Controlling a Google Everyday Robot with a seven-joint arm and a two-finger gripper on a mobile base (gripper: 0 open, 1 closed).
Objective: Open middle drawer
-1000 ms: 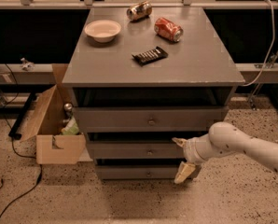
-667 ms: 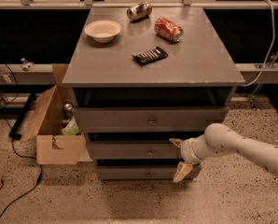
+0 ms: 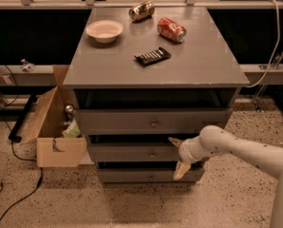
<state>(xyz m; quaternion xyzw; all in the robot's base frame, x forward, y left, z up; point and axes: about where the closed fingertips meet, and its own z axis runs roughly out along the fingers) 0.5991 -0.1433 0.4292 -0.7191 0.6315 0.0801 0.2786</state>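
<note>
The grey cabinet has three stacked drawers. The middle drawer (image 3: 127,154) sits between the taller top drawer (image 3: 113,121) and the slim bottom drawer (image 3: 127,176), and its front looks pushed in. Its small round metal knob (image 3: 152,154) is at the centre. My gripper (image 3: 178,156) is on the white arm that comes in from the right. It is right in front of the middle drawer's front, a little right of the knob. It is open, with one fingertip (image 3: 174,140) at the drawer's top edge and the other down by the bottom drawer.
On the cabinet top (image 3: 203,65) lie a white bowl (image 3: 104,30), a chocolate bar (image 3: 152,56), a red can (image 3: 171,29) and a brown can (image 3: 142,10). An open cardboard box (image 3: 56,137) stands on the floor to the left. Cables run along the floor at the left.
My gripper has moved left and slightly down along the drawer fronts, closer to the middle drawer's knob. The drawers have not moved.
</note>
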